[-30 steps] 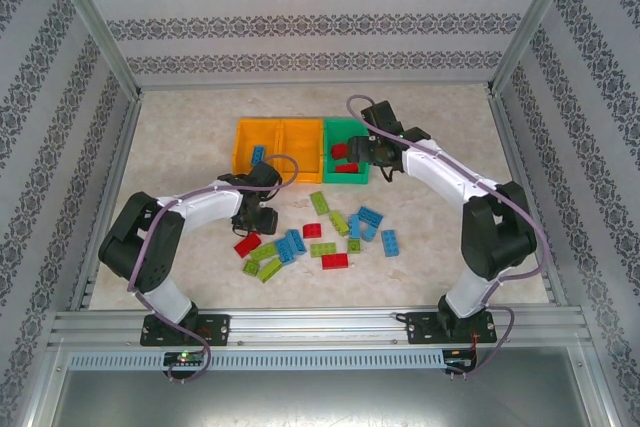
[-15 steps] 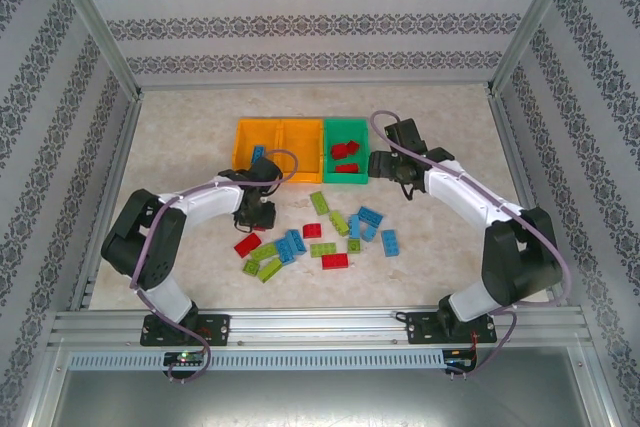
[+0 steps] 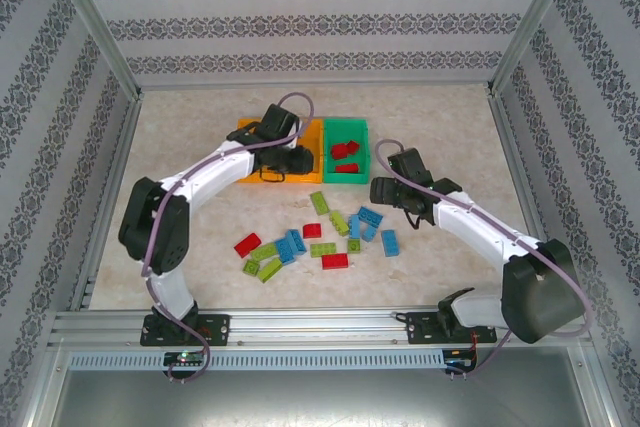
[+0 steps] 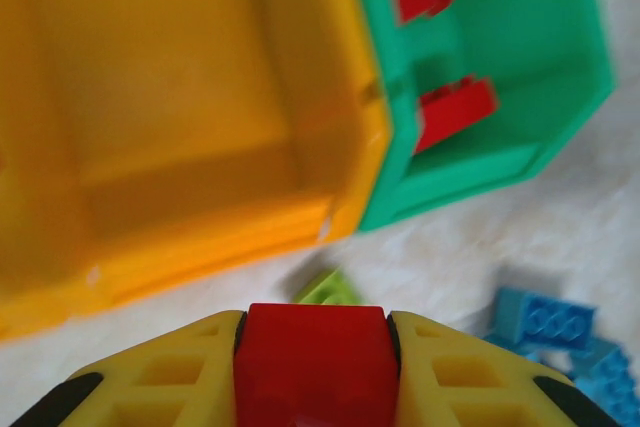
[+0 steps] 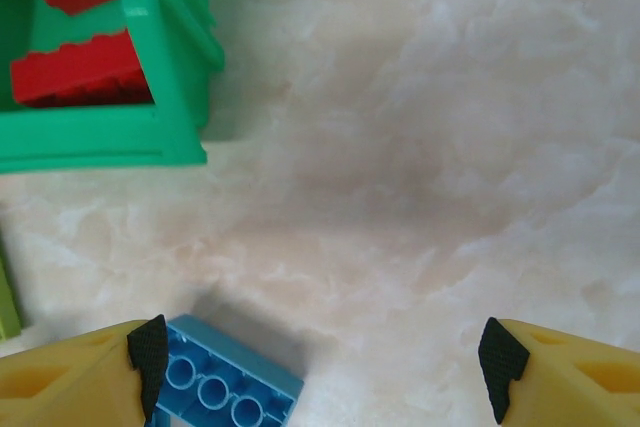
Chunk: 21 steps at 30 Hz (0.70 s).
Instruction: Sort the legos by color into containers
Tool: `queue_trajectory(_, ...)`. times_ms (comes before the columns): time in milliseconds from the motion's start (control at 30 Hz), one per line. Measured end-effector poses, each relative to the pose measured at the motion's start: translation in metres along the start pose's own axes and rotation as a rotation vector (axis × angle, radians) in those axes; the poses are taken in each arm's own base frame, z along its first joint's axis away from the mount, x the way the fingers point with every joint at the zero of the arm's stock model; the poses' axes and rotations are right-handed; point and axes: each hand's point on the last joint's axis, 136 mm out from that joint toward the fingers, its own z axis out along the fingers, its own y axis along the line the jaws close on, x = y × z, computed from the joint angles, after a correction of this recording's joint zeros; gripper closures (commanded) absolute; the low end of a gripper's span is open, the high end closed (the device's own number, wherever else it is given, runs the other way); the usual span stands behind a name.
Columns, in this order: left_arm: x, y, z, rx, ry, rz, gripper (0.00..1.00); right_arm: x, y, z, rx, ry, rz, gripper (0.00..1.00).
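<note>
A red brick (image 4: 315, 377) is pinched between the yellow fingers of the left gripper (image 4: 315, 325), which is clamped on it. In the left wrist view the brick hangs just short of an orange bin (image 4: 180, 97), which lies at 12 o'clock from it. The green bin (image 4: 520, 97) touches that bin's side, lies at 2 o'clock, and holds three red bricks (image 4: 455, 107).

From above, the loose legos (image 3: 320, 232) in red, light blue and lime are scattered on the table (image 3: 450, 127) at 6 o'clock from the bins. The right gripper (image 3: 384, 190) hovers at 4 o'clock from the green bin, its jaws wide apart with nothing between them. Its wrist view shows a blue brick (image 5: 225, 382) on the table just beside its left finger.

The step in hand appears to be delivering a red brick. Reds are gathering in the green bin, so the next move likely calls for a swing toward 2 o'clock until the brick is over green, then a release. Letting go early could drop it on the table or into orange.

Seen from above, the left arm (image 3: 215, 172) covers much of the two orange bins (image 3: 313, 157), so their contents cannot be told. The frame edge cuts off the lower part of the held brick and of the blue brick. The left wrist view is soft.
</note>
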Motion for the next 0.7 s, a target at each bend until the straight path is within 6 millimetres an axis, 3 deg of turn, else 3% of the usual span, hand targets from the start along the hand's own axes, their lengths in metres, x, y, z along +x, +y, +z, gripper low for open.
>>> queue_trajectory(200, -0.03, -0.025, 0.028, 0.089, -0.001, -0.014, 0.66, 0.028, -0.009, 0.005, 0.013, 0.046, 0.018, 0.17)
queue_trajectory(467, -0.059, -0.053, 0.055, 0.175, -0.008, -0.042, 0.65, 0.055, 0.006, -0.011, -0.036, 0.061, 0.023, 0.17)
queue_trajectory(600, -0.065, -0.058, 0.067, 0.185, -0.007, -0.054, 0.57, 0.077, 0.002, -0.011, -0.025, 0.105, 0.051, 0.18)
queue_trajectory(700, -0.066, -0.056, 0.075, 0.183, -0.002, -0.066, 0.45, 0.096, -0.003, -0.008, -0.005, 0.149, 0.061, 0.18)
